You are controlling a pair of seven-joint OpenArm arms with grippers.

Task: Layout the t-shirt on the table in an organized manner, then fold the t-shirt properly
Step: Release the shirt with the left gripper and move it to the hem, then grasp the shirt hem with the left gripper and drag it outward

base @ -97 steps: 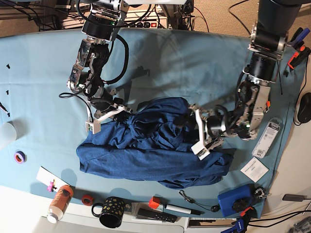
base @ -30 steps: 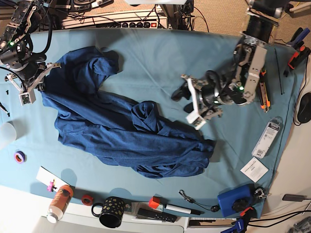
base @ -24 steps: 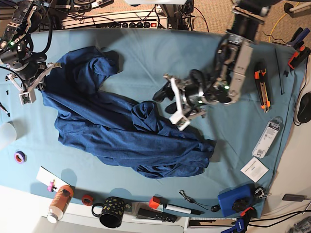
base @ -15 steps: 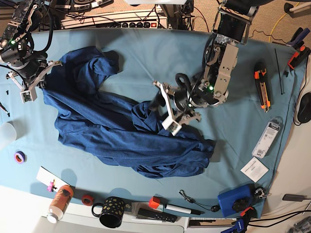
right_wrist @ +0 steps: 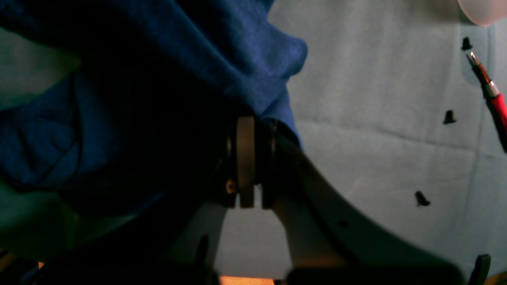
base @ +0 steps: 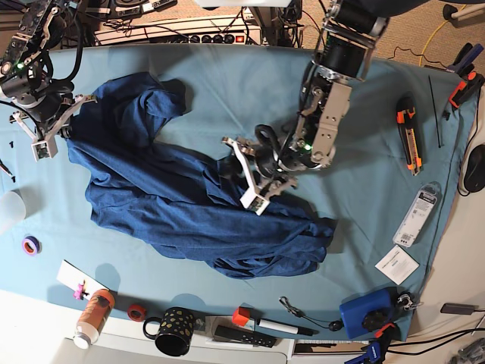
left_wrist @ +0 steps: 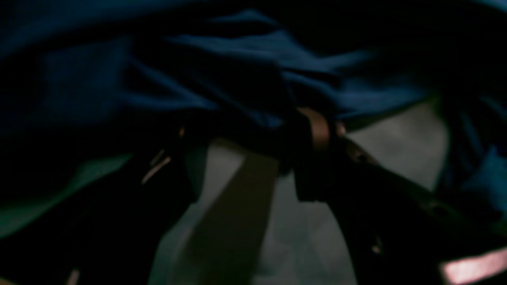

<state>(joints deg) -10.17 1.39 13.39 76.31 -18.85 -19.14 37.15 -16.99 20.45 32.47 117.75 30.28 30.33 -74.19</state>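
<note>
The t-shirt (base: 189, 205) lies crumpled across the middle and left of the table (base: 227, 83), stretched diagonally from the far-left corner down toward the near-right, with bunched folds at centre. The right gripper (base: 57, 125) is clamped tight on the shirt's upper-left edge at the left side of the table; in the right wrist view its pads (right_wrist: 245, 158) meet with blue fabric pinched between them. The left gripper (base: 244, 171) sits at the bunched centre fold, jaws spread apart with fabric around the fingers (left_wrist: 317, 130); nothing is clearly pinched, and that view is dark and blurred. An orange box cutter (base: 407, 140) lies on the right of the table.
</note>
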